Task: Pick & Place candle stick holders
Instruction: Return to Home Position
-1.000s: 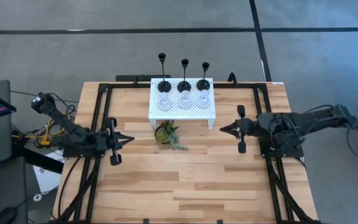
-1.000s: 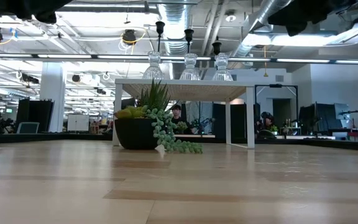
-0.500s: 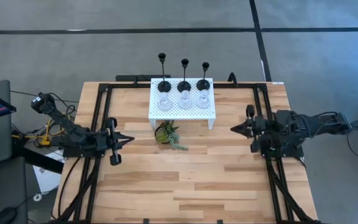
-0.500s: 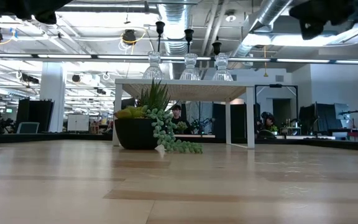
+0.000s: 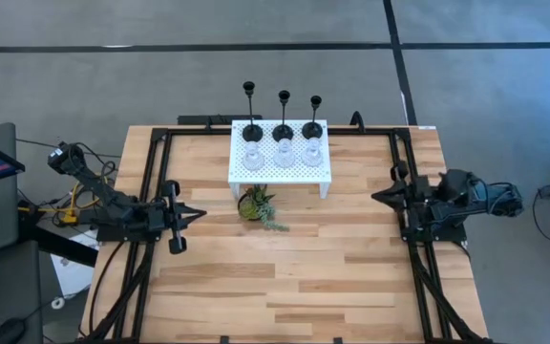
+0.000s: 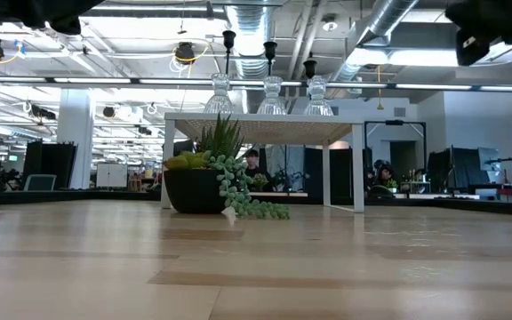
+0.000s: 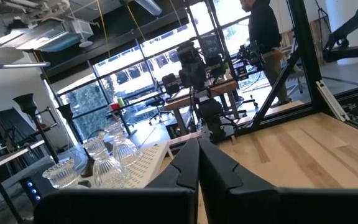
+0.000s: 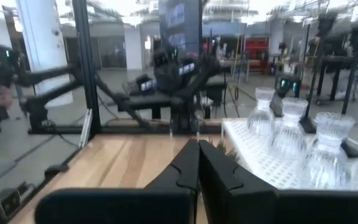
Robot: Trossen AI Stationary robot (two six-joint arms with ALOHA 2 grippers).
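Three black candle stick holders (image 5: 283, 113) stand on their round bases along the far edge of the white perforated stand (image 5: 281, 164). Three short clear glass holders (image 5: 283, 154) stand in a row just nearer on it; they also show in the low view (image 6: 271, 96) and the right wrist view (image 8: 288, 133). My left gripper (image 5: 199, 214) is shut and empty at the table's left. My right gripper (image 5: 377, 198) is shut and empty at the table's right, right of the stand.
A small green potted plant (image 5: 259, 206) sits on the table in front of the stand, trailing leaves toward the right. Black frame rails (image 5: 151, 182) run along the table's left, right and far sides. The near half of the wooden table (image 5: 285, 287) is bare.
My right gripper has drawn back toward the table's right edge, away from the stand, with its arm folding in. It stays shut. The holders and the left arm have not moved.
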